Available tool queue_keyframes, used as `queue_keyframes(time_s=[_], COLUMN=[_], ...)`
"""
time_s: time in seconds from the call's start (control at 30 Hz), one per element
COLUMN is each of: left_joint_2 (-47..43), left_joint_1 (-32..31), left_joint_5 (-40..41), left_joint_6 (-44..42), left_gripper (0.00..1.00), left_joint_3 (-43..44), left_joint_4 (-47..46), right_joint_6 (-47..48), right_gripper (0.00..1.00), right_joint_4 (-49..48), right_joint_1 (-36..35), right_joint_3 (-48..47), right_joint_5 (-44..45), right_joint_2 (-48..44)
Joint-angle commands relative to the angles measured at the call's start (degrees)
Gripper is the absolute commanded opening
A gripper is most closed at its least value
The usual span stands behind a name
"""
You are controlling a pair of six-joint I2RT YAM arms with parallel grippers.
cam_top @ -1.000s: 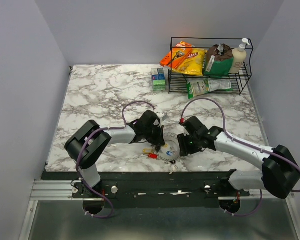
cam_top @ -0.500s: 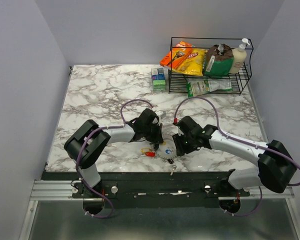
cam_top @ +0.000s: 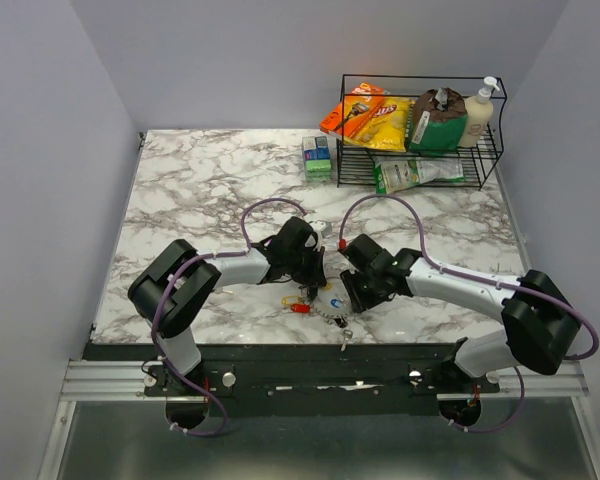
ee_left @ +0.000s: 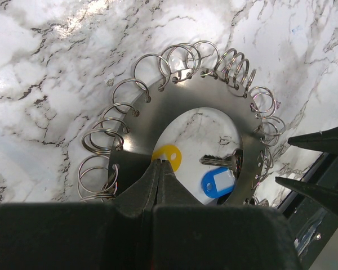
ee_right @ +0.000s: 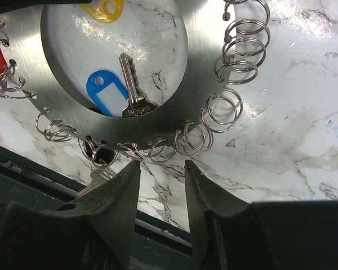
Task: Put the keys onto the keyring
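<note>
Steel keyring [ee_left: 152, 121], a flat silver disc edged with wire loops [ee_left: 101, 140], lies near the marble table's [cam_top: 200, 180] front edge: stiff, thin, slippery; best nipped at its rim. Left gripper [ee_left: 160, 164] pinched closed at the inner rim; right gripper [ee_right: 160, 166] jaws half-parted, straddling outer loops.

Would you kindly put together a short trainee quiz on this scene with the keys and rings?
1. True or false: the left end effector is shut.
2. What colour is the tag lying beside the silver key? A green, B blue, C black.
3. Fill in: the small split rings are threaded around the metal disc's ____ edge.
Key: 1 true; 2 B; 3 outer.
</note>
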State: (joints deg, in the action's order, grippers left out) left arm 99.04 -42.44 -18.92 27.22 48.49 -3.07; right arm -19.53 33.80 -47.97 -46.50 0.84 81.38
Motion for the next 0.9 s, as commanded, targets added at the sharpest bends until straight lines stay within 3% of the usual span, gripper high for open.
queue_keyframes(time_s=[0.0,0.5,0.63,0.87], left_joint_2=[1.5,1.59,1.5,1.33], left_joint_1=[0.69,0.69,0.69,0.69], left_joint_5=[3.45,3.01,2.92,2.66], left_joint_6=[-2.26,-2.35,-2.52,-2.61], left_gripper=[0.0,0.0,0.0,0.0], left_joint_3=[-0.5,-0.5,-0.59,-0.68], left_joint_4=[5.27,5.36,5.36,5.27], right_joint_6=[-0.69,-1.65,-1.56,-0.69], right_gripper=[0.45,0.45,0.38,0.36], right_joint_4=[0.21,-2.42,-3.04,-3.21], right_joint_1=[-0.81,-1.43,-1.34,-1.34], right_joint_3=[0.44,1.76,1.68,-0.17], right_joint_5=[0.48,-0.49,-0.4,1.53], right_joint_2=[1.14,5.71,5.37,4.13])
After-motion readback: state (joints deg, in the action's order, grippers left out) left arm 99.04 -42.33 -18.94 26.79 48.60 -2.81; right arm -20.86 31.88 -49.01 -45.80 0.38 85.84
